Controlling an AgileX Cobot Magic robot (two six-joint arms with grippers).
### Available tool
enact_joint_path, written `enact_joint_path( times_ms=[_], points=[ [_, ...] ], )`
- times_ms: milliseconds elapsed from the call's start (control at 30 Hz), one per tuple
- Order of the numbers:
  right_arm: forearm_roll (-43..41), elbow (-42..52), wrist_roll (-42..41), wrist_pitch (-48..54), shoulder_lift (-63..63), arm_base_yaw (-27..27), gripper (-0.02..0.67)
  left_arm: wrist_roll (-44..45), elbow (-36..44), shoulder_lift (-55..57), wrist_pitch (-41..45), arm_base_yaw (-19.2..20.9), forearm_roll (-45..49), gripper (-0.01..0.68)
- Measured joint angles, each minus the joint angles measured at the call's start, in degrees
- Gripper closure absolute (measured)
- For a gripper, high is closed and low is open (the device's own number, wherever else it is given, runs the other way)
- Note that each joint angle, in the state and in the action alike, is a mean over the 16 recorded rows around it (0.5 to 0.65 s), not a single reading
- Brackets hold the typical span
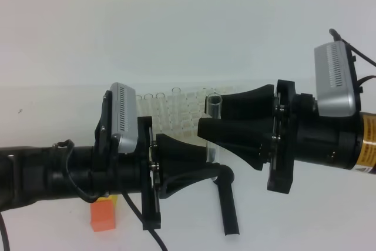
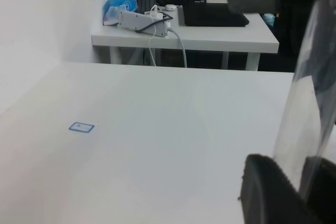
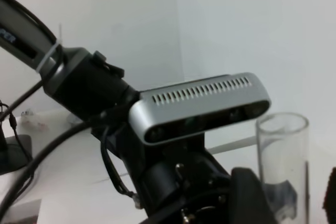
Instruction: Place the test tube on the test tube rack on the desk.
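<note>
At the near left of the surface (image 1: 53, 233) an orange block (image 1: 103, 213) sits apart from the work and poses no hazard. The left pincer (image 1: 202, 158) is pressed together on the lower part of the test tube (image 1: 214, 105), which stands upright above the surface in the middle of the scene, just in front of the test tube rack (image 1: 176, 110) at the far centre. A black club-shaped object (image 1: 228, 204) lies on the surface below and slightly right of the tube. From the right, the right pincer (image 1: 208, 127) reaches in with its jaws spread on either side of the tube's upper part; contact cannot be confirmed. Risks, by judgement: if the left pincer lets go before the right grips firmly, the tube may fall onto the club or surface and break; an off-centre squeeze may tilt it or crack the glass.
</note>
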Motion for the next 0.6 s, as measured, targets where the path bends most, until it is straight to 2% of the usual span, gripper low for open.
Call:
enact_joint_path(
  times_ms=[367,500,600],
  points=[
    [0.16,-0.15,-2.12,0.29,0.54,0.21,0.500,-2.24,0.00,0.00,-0.62,0.00,0.00,0.656],
    [0.25,-0.20,-2.26,0.63,0.54,0.22,0.524,-5.48,0.00,0.00,-1.51,0.00,0.00,0.590],
    [0.07,-0.22,-1.88,1.31,0.54,0.22,0.525,-9.13,0.00,0.00,-2.45,0.00,0.00,0.500]
  ],
)
